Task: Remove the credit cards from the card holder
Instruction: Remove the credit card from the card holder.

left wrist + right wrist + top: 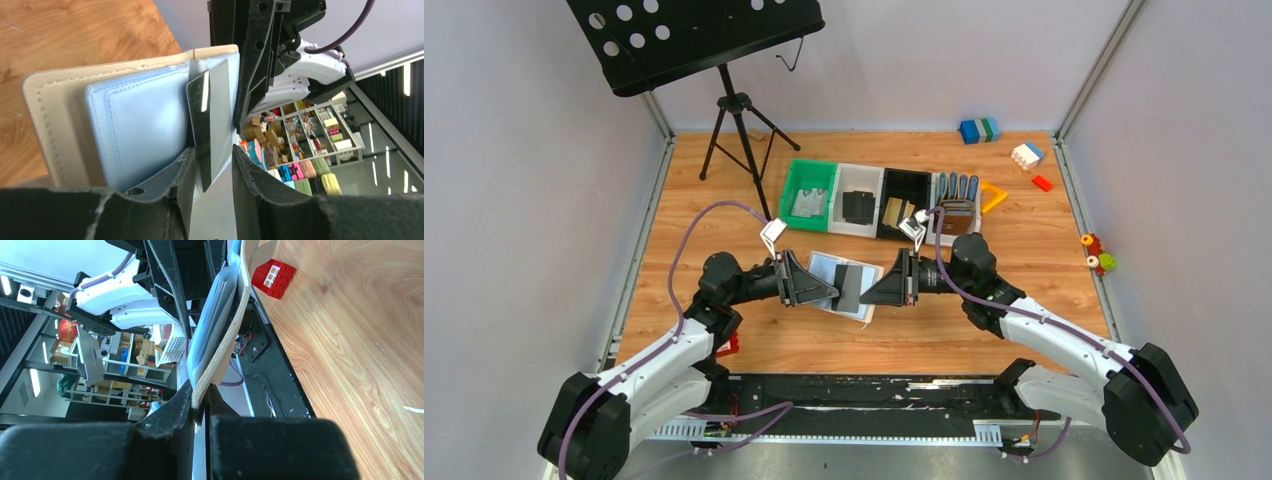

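At the centre of the overhead view the two arms meet tip to tip above the wooden table (pixel 1024 250). The left pincer (pixel 212 155) has its jaws spread, and a dark card (pixel 212 115) stands on edge in the gap between them. The card's upper part rises against the card holder (pixel 55 115). I cannot tell whether either finger touches the card. The holder's pale beige cover fills the left of the left wrist view, with its light blue sleeves fanned in front. The card sits at their right edge, partly out of the sleeves.

Directly opposite, the right pincer (pixel 201 395) is pressed together on the holder's lower edge. It pinches the beige cover (pixel 235 320), which curves up and away from its fingers with the blue-grey leaves beside it. From above, the right pincer (pixel 866 297) and the left pincer (pixel 832 292) point at each other. The open card holder (pixel 829 265) and the dark card (pixel 852 285) lie between them, held up off the table.

Farther up the frame a row of bins stands side by side: a green bin (pixel 796 180), a white bin (pixel 859 172) and a black bin (pixel 904 178). A tray of blue and brown things stands just beside the black one. Toy bricks (pixel 979 130) lie near the upper right. A black music stand (pixel 694 40) rises at the upper left. One red brick (pixel 273 272) shows on the wood at the top of the right wrist view.
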Robot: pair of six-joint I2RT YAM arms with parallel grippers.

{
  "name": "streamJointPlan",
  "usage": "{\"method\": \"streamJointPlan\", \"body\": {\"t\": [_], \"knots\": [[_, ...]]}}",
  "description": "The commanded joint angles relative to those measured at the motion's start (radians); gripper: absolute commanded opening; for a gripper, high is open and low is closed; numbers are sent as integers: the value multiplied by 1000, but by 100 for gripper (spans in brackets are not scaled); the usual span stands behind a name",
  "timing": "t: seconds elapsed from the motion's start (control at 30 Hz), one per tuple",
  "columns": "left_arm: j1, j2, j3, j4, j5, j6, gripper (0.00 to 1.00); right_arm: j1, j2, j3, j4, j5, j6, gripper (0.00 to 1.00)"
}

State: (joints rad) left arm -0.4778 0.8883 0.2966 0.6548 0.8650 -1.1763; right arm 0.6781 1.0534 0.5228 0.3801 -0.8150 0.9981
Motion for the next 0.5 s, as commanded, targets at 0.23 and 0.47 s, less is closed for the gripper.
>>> {"method": "streamJointPlan", "body": {"t": [0.23, 0.47], "knots": [[-19, 0, 40, -26, -15, 24, 0, 13, -10, 34, 116, -11, 8, 0], [44, -55, 63, -255, -61, 171, 0, -42, -122, 13, -72, 62, -53, 0]]}}
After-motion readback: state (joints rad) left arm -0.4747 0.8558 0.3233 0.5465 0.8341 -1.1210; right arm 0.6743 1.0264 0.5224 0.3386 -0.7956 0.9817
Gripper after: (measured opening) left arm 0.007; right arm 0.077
